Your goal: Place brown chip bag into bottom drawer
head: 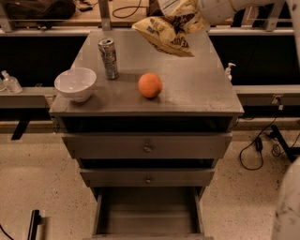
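The brown chip bag (168,32), dark brown with cream-yellow panels, hangs tilted above the far right part of the cabinet top (187,84). My gripper (183,8) is at the top edge of the view, shut on the bag's upper end, with the white arm (220,7) reaching in from the right. The bottom drawer (147,216) is pulled open at the foot of the cabinet, a shallow grey tray with nothing in it, directly below the two shut knobbed drawers.
On the cabinet top stand a silver drink can (108,57), a white bowl (75,84) at the left front and an orange ball (150,85) in the middle. A white arm part (289,206) shows at the lower right. Cables lie on the floor at the right.
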`<state>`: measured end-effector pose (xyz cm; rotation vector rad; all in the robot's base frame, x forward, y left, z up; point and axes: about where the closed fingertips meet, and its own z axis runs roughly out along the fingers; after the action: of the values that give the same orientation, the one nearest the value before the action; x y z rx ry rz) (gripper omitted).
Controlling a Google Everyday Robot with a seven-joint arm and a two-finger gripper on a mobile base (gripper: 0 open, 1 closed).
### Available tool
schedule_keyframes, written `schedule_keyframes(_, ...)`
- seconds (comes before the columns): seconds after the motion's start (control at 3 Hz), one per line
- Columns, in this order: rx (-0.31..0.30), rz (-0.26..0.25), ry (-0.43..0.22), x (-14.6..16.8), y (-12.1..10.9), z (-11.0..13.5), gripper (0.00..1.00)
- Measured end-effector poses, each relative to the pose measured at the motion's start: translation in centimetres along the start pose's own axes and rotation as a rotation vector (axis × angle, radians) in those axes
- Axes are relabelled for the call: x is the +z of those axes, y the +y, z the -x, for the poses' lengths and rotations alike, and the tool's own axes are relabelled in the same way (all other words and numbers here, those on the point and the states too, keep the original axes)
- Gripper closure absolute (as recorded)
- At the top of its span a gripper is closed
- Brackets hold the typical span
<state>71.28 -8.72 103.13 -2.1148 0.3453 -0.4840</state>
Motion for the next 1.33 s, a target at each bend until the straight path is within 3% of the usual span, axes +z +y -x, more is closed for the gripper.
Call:
schedule_keyframes(0.33,0.162,-0.082,0.004,-2.7,6.5,-0.1,1.00)
schedule_keyframes(0.67,0.293,-0.151,0.103,-7.0,13.0,-2.4,1.00)
schedule_keyframes(1.0,0.293,-0.151,0.103,-7.0,13.0,-2.4,1.00)
schedule_keyframes(1.33,0.204,-0.145,0.051,-6.2,12.5,0.4,1.00)
